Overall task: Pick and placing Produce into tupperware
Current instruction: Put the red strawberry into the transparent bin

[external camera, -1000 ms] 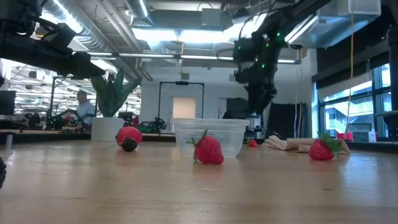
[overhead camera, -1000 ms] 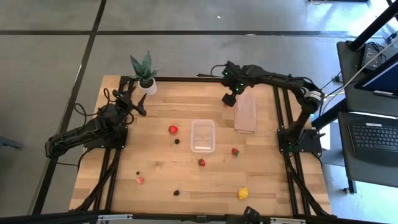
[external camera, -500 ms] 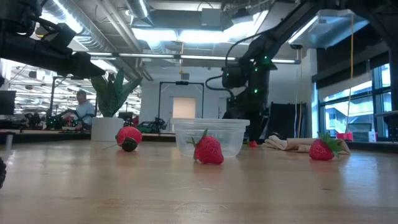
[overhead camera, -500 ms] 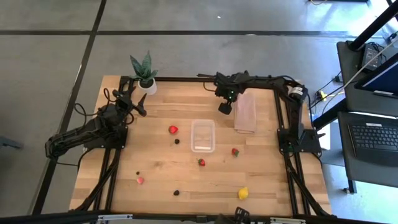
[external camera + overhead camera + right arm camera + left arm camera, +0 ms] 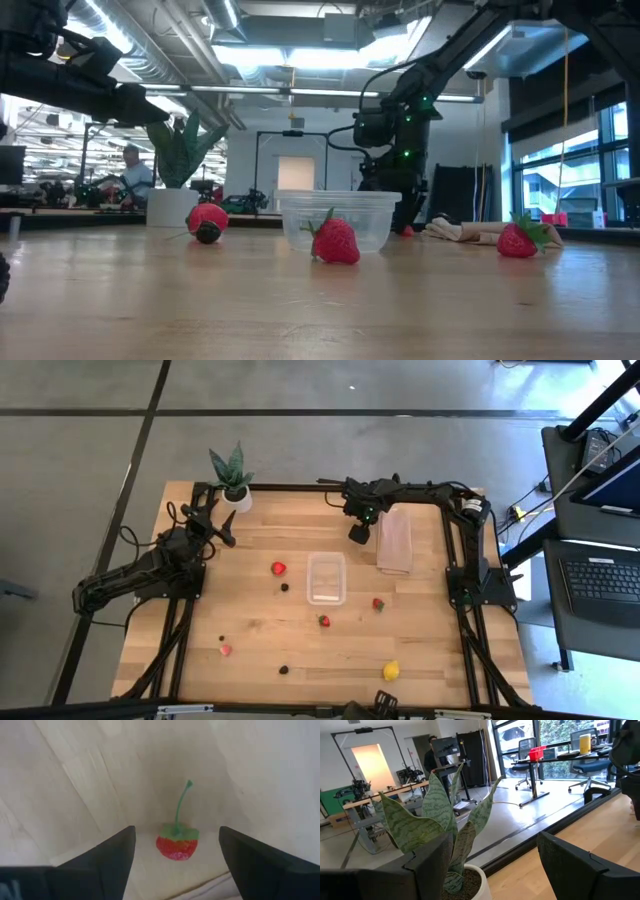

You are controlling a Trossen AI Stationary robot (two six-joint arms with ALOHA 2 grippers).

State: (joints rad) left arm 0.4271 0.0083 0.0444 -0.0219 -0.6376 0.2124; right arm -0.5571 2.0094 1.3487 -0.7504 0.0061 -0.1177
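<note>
Right gripper (image 5: 175, 852): fingers apart, straddling a small stemmed strawberry (image 5: 176, 846) near the table's twelve o'clock edge.
Handling: looks light, rigid, likely to roll; pinch the red body, not the stem.
Tupperware (image 5: 326, 578): table centre.
Left gripper (image 5: 490, 870): spread, idle at ten o'clock.

Right end effector (image 5: 356, 533) lowered, fingers apart; left end effector (image 5: 222, 530) open.

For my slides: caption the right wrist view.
Right gripper, fingers apart, poised over a stemmed red strawberry on the table.
</note>
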